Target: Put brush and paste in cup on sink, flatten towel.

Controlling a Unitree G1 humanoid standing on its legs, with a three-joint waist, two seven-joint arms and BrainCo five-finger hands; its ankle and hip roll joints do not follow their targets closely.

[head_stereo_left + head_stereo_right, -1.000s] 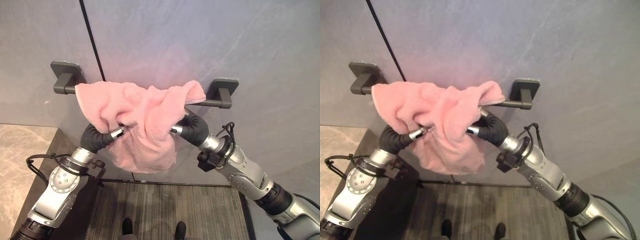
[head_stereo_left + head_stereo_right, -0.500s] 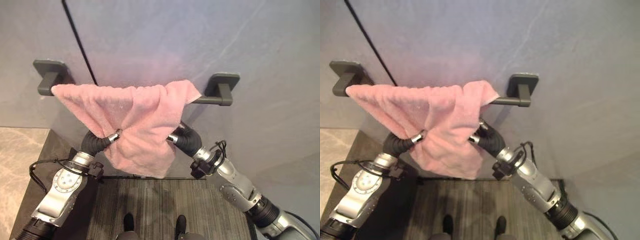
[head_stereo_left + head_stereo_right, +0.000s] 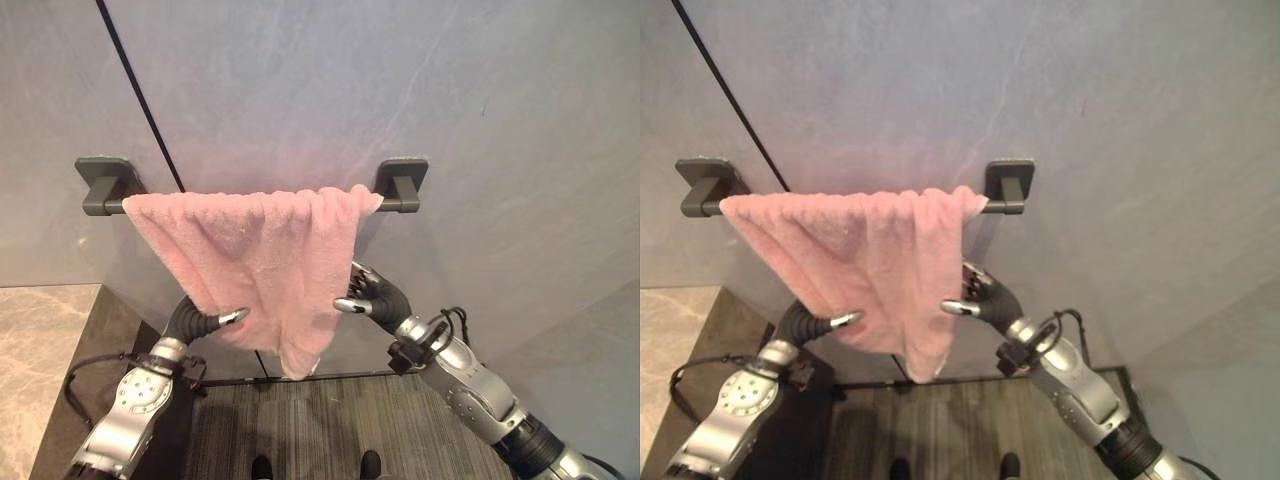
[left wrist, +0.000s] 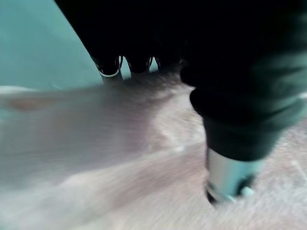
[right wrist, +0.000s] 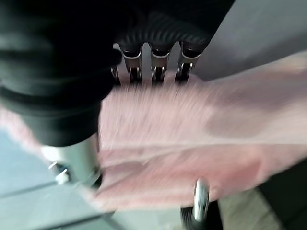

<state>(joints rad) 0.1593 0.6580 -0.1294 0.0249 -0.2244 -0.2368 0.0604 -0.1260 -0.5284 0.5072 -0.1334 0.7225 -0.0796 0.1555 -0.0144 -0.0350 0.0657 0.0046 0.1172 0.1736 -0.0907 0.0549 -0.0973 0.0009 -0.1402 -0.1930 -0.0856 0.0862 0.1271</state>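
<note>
The pink towel hangs spread along the dark wall bar, from the left mount to just short of the right mount. Its lower edge slants down to a point at the middle. My left hand holds the towel's lower left part, thumb in front of the cloth and fingers behind it, as the left wrist view shows with the towel under the thumb. My right hand is at the towel's right edge, below the bar, with fingers and thumb opening to let go of the cloth.
A grey wall with a dark vertical seam backs the bar. A beige marble counter lies at the lower left, next to a dark panel. Striped wood flooring runs below the towel.
The towel has gone from bunched at the bar's middle to spread flat along it. Both hands have dropped lower and come out from under the cloth to its edges. The camera has shifted.
</note>
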